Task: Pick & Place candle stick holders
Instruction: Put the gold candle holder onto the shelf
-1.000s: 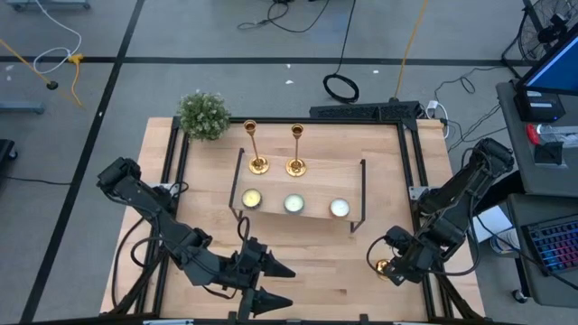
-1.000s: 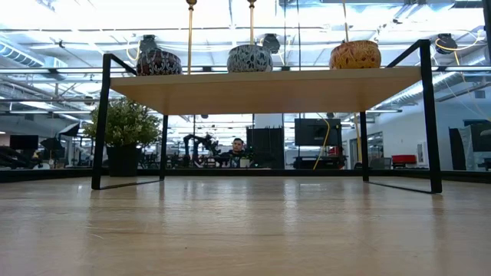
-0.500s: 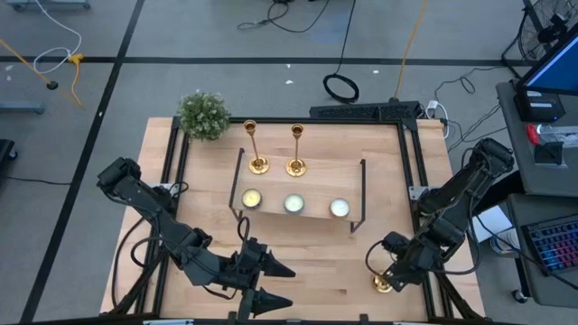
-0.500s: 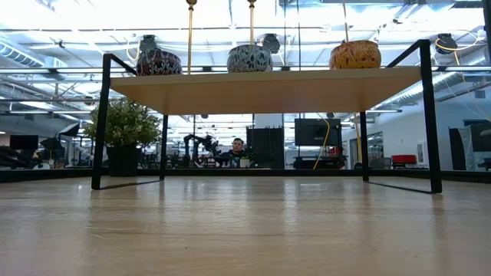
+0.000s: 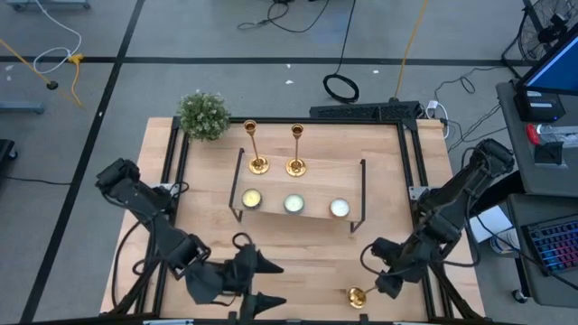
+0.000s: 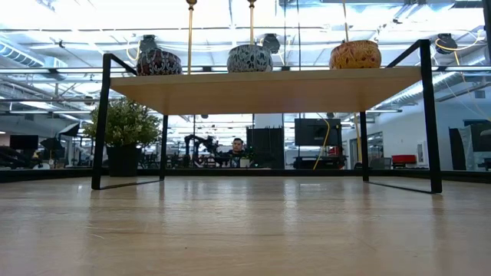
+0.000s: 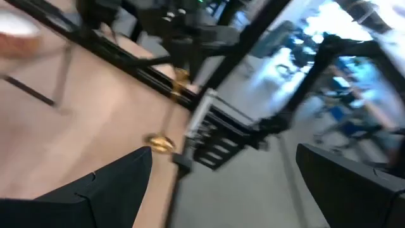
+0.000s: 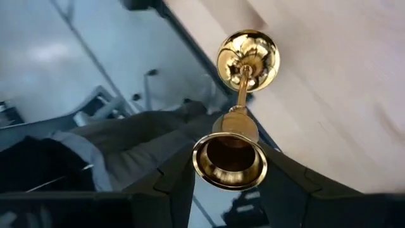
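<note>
- Since a second ago your right gripper (image 5: 383, 282) has carried its candle stick holder (image 5: 358, 296) from the table's right edge inward along the near edge, and your left arm has pulled back a little.
- Your right gripper's fingers are closed on the holder's cup (image 8: 229, 159). Its long axis runs straight out ahead of the fingers, base farthest.
- Your left gripper (image 5: 271, 282) is spread wide with nothing in it, near the front edge, a short way from the held piece.
- You count three candle stick holders: one held, two (image 5: 258, 164) (image 5: 295, 166) upright on the shelf (image 5: 312, 170).
- You also count three tealights (image 5: 291, 204).
</note>
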`<move>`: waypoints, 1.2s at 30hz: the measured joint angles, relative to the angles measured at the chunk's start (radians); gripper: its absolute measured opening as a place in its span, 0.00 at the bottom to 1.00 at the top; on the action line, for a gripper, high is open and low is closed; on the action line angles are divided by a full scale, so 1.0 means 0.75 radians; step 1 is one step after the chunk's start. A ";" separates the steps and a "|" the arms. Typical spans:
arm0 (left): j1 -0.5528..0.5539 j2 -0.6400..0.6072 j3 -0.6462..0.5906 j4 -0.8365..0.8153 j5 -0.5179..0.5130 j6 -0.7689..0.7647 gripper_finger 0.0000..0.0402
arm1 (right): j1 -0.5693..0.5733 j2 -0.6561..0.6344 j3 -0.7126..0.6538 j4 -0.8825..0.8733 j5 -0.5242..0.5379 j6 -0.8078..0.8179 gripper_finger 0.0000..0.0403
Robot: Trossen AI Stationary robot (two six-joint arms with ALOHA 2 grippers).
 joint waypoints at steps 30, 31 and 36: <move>0.176 0.535 0.956 -1.102 0.252 0.180 0.99 | -0.181 0.001 0.000 0.574 0.107 -0.372 0.35; 0.187 0.542 0.975 -1.092 0.255 0.198 0.99 | -0.181 0.001 0.000 0.574 0.110 -0.375 0.35; 0.249 0.541 0.971 -0.963 0.419 0.276 0.99 | -0.196 0.001 0.000 0.575 0.135 -0.399 0.36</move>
